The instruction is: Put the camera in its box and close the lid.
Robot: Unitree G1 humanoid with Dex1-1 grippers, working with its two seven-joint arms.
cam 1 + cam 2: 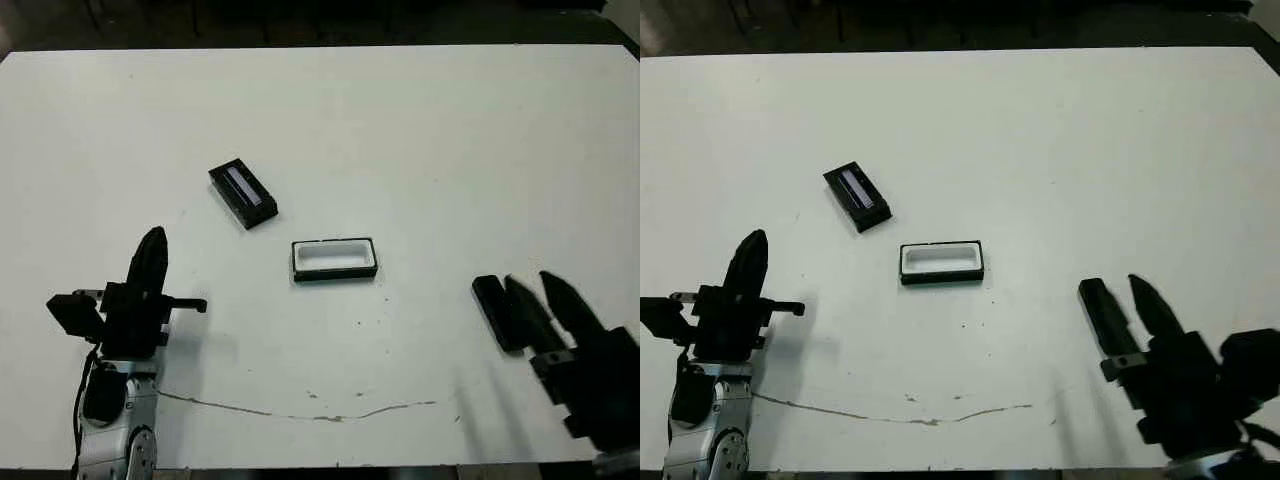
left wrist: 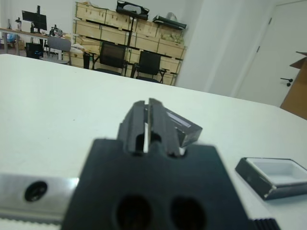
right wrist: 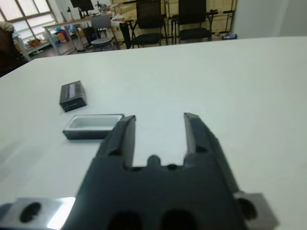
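Observation:
The lid [image 1: 243, 195], a black block with a pale stripe, lies left of the table's middle. The box [image 1: 334, 259] stands open beside it, its white lining bare. The camera [image 1: 490, 308], a slim black bar, lies flat on the table at the right. My right gripper [image 1: 530, 280] is open just to the right of the camera, its nearer finger partly over it. Nothing sits between its fingers [image 3: 125, 136] in the right wrist view, where the camera is hidden. My left gripper [image 1: 152, 245] is shut on nothing, low at the left, pointing toward the lid [image 2: 184, 127].
A thin brown line [image 1: 300, 412] runs across the white table [image 1: 420, 130] near its front edge. Chairs [image 2: 112, 56] and stacked crates stand beyond the far edge.

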